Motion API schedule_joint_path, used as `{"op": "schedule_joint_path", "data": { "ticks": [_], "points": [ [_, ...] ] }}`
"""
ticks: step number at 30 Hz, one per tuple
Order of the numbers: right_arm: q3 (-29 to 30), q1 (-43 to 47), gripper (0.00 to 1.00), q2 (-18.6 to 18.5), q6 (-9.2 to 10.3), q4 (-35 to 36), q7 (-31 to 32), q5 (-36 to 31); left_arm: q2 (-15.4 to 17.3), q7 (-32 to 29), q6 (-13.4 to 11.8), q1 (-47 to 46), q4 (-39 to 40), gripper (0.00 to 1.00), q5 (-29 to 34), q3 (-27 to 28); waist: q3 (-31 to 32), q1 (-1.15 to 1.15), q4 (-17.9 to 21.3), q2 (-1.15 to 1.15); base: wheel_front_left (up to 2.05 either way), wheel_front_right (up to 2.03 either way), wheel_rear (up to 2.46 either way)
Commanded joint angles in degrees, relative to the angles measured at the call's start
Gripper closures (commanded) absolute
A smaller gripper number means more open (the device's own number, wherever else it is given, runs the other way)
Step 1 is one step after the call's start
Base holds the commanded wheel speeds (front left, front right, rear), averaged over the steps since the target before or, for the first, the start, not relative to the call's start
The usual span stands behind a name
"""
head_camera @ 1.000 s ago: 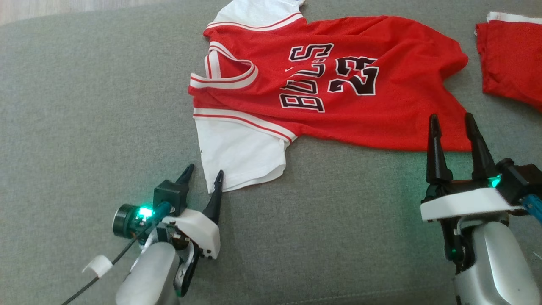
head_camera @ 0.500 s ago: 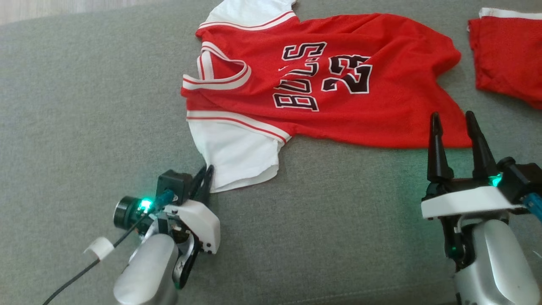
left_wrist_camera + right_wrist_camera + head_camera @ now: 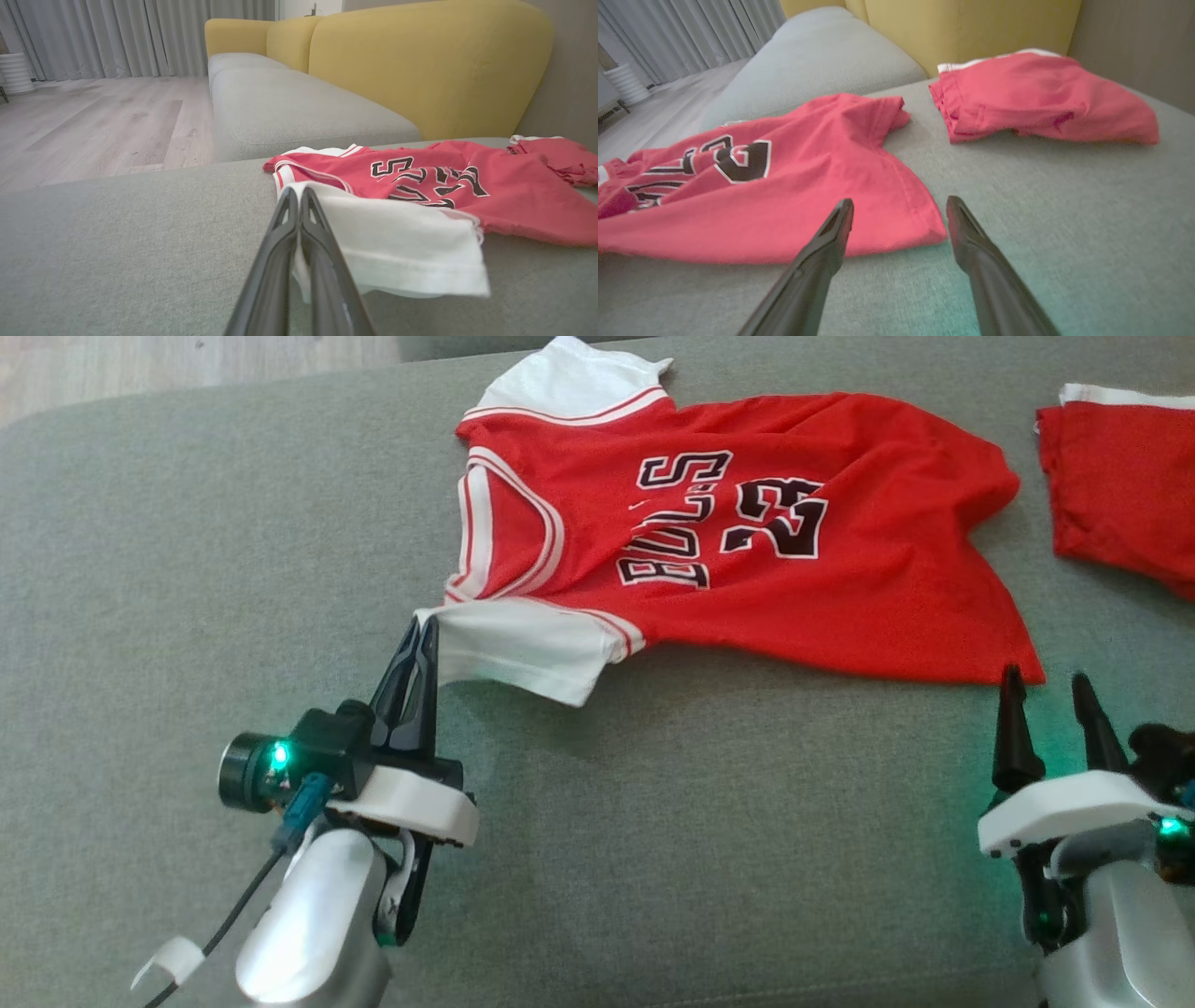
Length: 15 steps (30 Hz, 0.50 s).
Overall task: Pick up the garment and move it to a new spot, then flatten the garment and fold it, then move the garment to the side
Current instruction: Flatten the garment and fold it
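Observation:
The garment (image 3: 747, 523) is a red jersey with white sleeves and black lettering, spread across a grey cushion. My left gripper (image 3: 422, 627) is shut on the edge of its white sleeve (image 3: 523, 649), which hangs lifted off the cushion. In the left wrist view the two fingers (image 3: 280, 233) press together with white cloth (image 3: 397, 238) caught between them. My right gripper (image 3: 1046, 683) stands open just below the jersey's lower hem corner (image 3: 1027, 667). In the right wrist view the hem corner (image 3: 924, 224) lies just ahead of the gap between the open fingers (image 3: 836, 224).
A second red garment (image 3: 1120, 495) with white trim lies at the far right, also seen as a red garment (image 3: 1041, 98). A yellow sofa back (image 3: 420, 60) rises behind the cushion. Wooden floor (image 3: 93, 121) lies beyond the cushion's left edge.
My left gripper closed on the white sleeve and lifted it up and toward the collar. The right gripper has dropped lower in the head view, still open; the head view itself shifted a little.

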<state>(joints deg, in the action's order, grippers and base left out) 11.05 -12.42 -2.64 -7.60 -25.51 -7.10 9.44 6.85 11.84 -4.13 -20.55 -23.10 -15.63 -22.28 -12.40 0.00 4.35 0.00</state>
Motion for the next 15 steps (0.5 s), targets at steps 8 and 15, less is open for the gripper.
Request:
{"op": "schedule_joint_path", "data": {
  "ticks": [8,15],
  "points": [
    [0.8,-6.48,0.0,-0.24,0.11,-8.1,0.67,0.09,0.69,1.41,0.45,-0.25,4.27,1.0,-0.04,0.88,-0.33,0.0,-1.09,0.0,0.0,0.0,0.0],
    [3.83,-11.38,0.0,-0.24,0.11,-17.81,-1.2,-1.79,0.59,1.68,0.77,-0.02,5.77,1.0,-0.02,-0.28,-1.17,0.0,-1.99,0.0,0.0,0.0,0.0]
  ]
}}
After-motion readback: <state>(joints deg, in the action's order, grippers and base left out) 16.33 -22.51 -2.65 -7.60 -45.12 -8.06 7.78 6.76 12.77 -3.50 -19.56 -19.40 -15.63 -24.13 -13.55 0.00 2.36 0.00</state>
